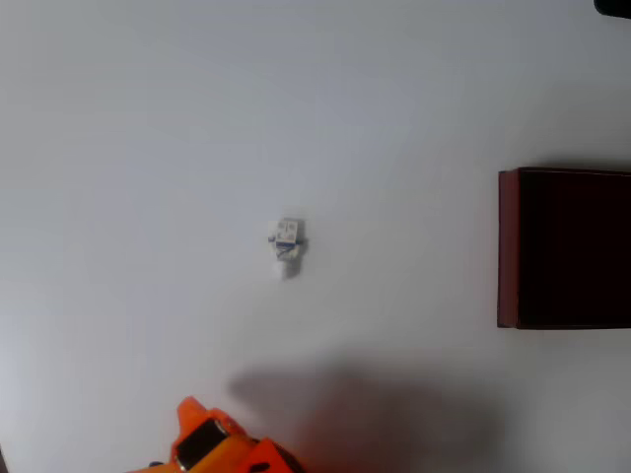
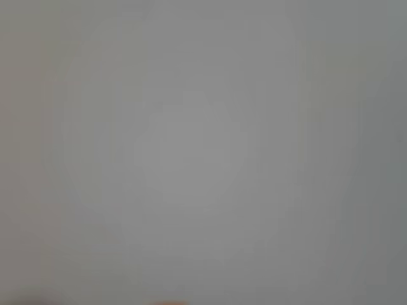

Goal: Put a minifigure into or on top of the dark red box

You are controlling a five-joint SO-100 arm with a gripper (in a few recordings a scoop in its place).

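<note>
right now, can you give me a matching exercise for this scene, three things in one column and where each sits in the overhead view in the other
Things:
1. minifigure
2. dark red box
3. orange arm

Places in the overhead view:
A. at the bottom edge, left of centre
B. at the right edge, partly cut off by the frame
C. near the middle of the white table, standing apart from everything else

Pairs: 1-C, 2-B, 3-A

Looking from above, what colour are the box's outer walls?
Dark red walls on the box, with a near-black interior; clearest in the overhead view.
</note>
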